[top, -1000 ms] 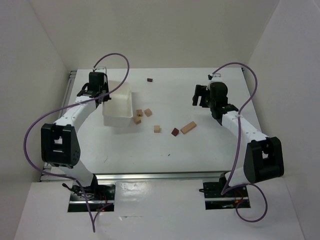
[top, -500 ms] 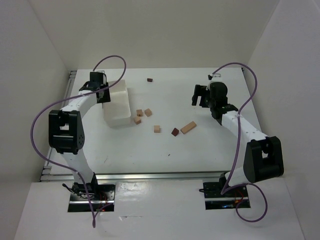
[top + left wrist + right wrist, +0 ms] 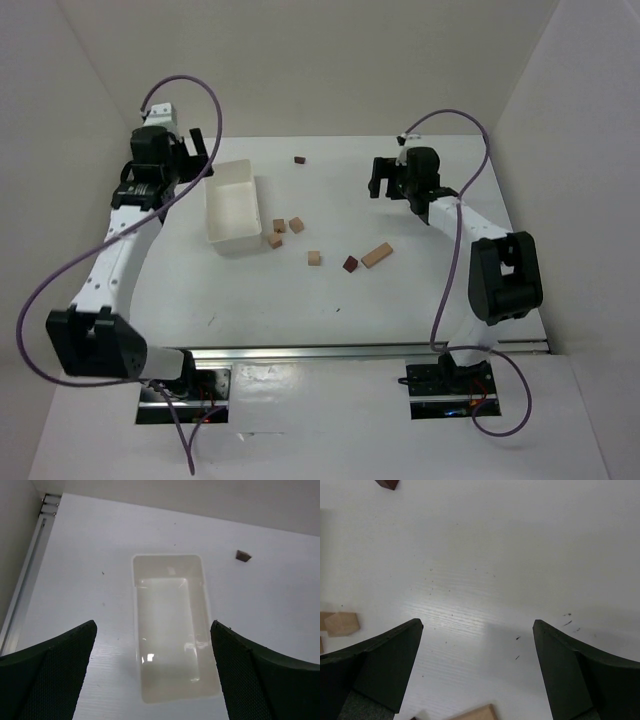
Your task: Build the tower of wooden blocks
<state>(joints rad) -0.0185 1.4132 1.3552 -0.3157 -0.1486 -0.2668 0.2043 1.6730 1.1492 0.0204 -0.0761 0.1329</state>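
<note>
Top view: my left gripper (image 3: 198, 150) hangs over the bench's (image 3: 420, 300) ten o'clock corner, just off the far end of the white tray (image 3: 232, 205). Its jaws are spread and hold nothing. My right gripper (image 3: 378, 180) sits at about one o'clock, also spread and empty. The wood blocks (image 3: 296, 225) lie loose near the centre, none stacked. Three tan cubes are by the tray's five o'clock corner and a fourth cube (image 3: 314, 258) lies toward five o'clock from them. Next come a maroon roof-shaped piece (image 3: 350, 264) and, just beside it, a tan plank (image 3: 377, 256). One small maroon block (image 3: 300, 159) lies apart at twelve o'clock.

Left wrist view: my fingers (image 3: 50, 675) stand wide either side of the tray (image 3: 167, 557). The maroon block (image 3: 243, 556) is at two o'clock from it.

Right wrist view: my fingers (image 3: 375, 670) are wide over the bare bench. A tan cube (image 3: 342, 622) lies at nine o'clock, the plank's end (image 3: 477, 714) at six and the maroon block (image 3: 387, 483) at eleven.
</note>
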